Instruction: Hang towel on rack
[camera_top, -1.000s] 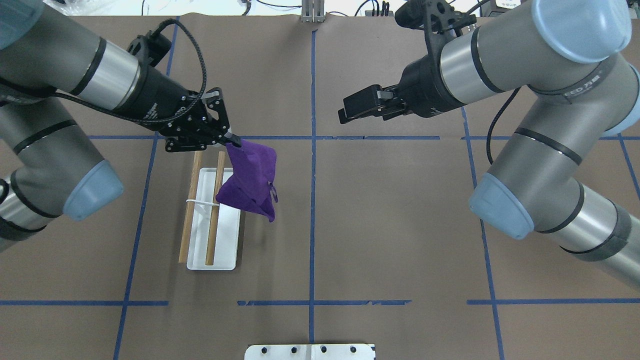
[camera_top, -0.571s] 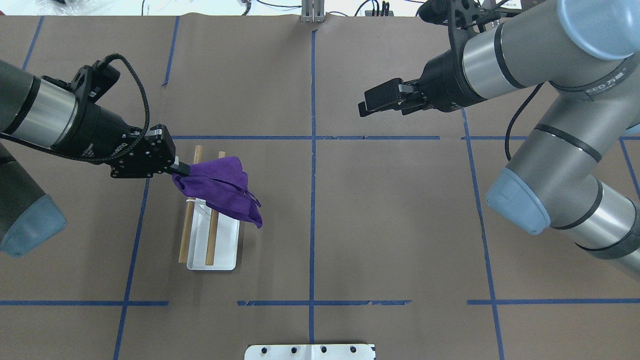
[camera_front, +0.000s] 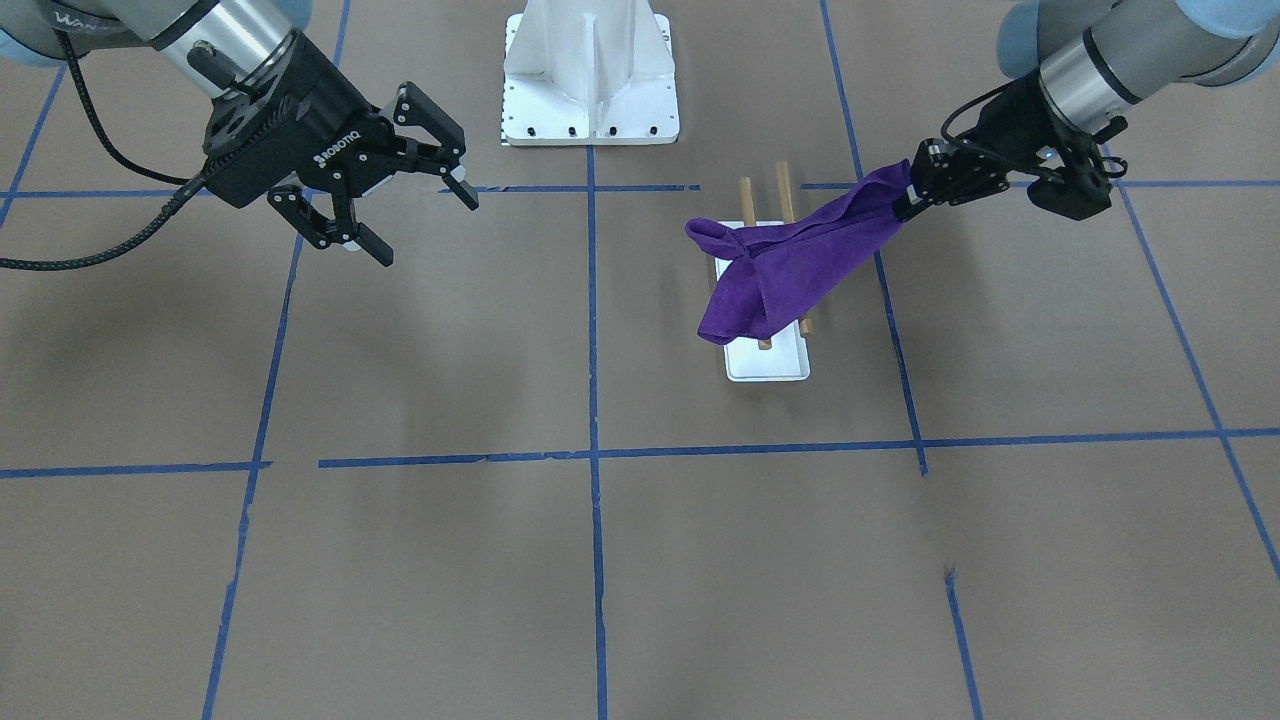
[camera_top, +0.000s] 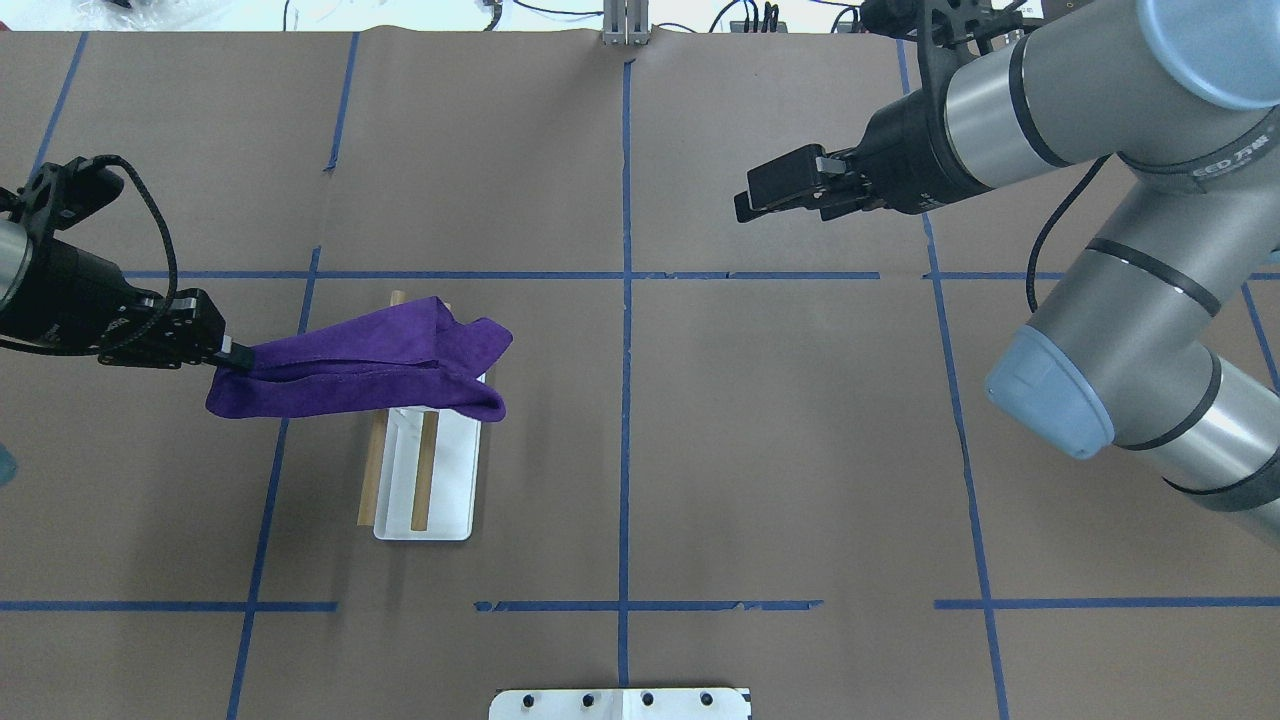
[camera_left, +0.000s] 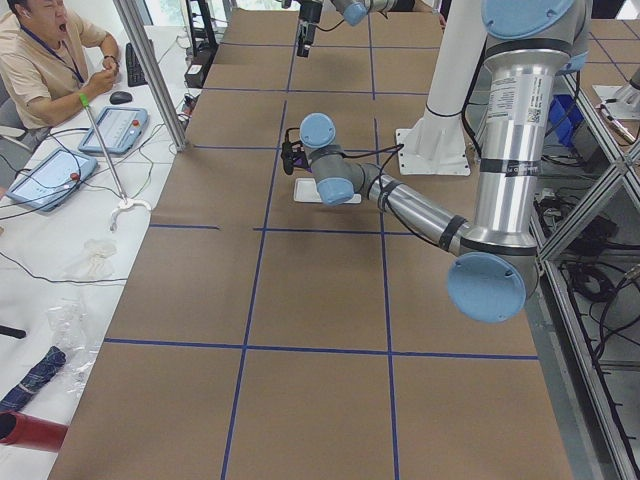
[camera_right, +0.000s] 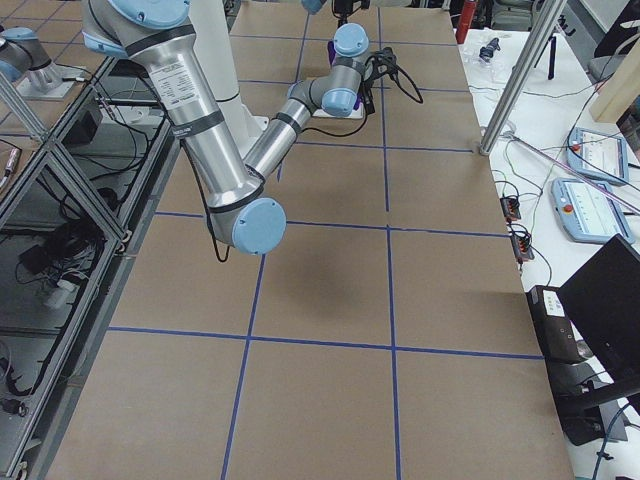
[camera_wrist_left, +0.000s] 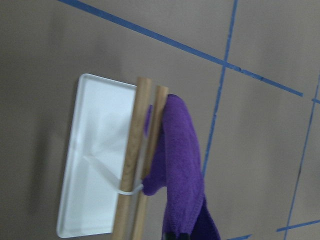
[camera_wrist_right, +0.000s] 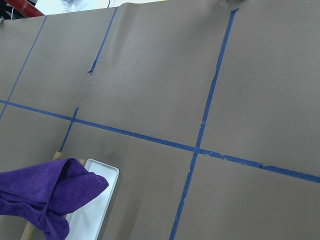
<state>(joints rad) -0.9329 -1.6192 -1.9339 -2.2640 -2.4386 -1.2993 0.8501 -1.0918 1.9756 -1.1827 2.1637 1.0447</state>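
The brown worktop (camera_top: 780, 450) is lying under everything, and over its left half the purple towel (camera_top: 360, 360) is stretching in a long band, one end draping across the top of the rack (camera_top: 425, 470) and the other rising off to that rack's left. The rack, two wooden bars over a white tray base (camera_top: 455, 500), is standing on the worktop beneath the cloth. The left hand (camera_top: 232, 352) is pinching the towel's raised corner tight, while the right hand (camera_front: 428, 230) is hovering well apart over the right half, fingers spread wide.
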